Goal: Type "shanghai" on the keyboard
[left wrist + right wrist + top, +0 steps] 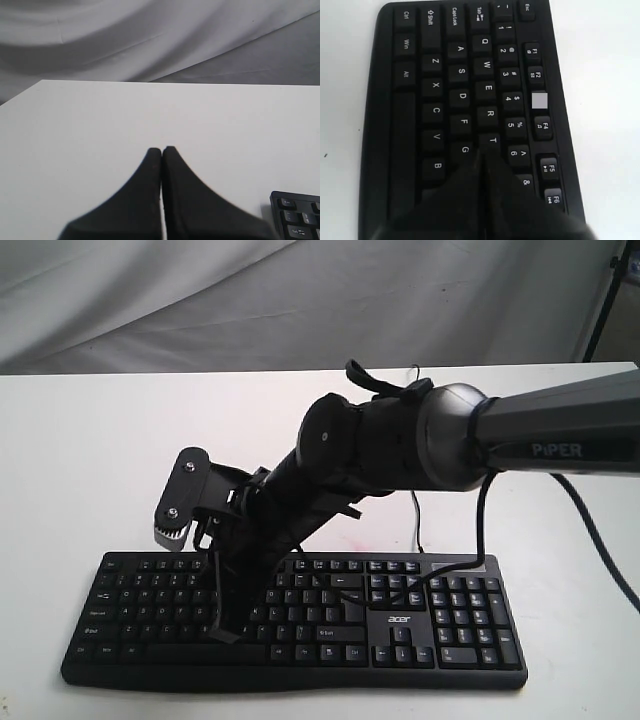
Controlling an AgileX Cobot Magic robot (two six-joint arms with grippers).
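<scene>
Right gripper (482, 151) pinched together, empty, tip by G on keyboard (450, 620); left gripper (161, 150) likewise pinched, empty, over table (90, 125).

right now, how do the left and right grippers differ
The right gripper is over the keyboard, its tips near the G key and T key; the left gripper is over bare table, with only a keyboard corner off to one side. The right gripper shows in the exterior view; the left gripper does not. Both are black and shut.

The keyboard (340, 635) is matt black plastic, the table (80, 440) smooth white.
</scene>
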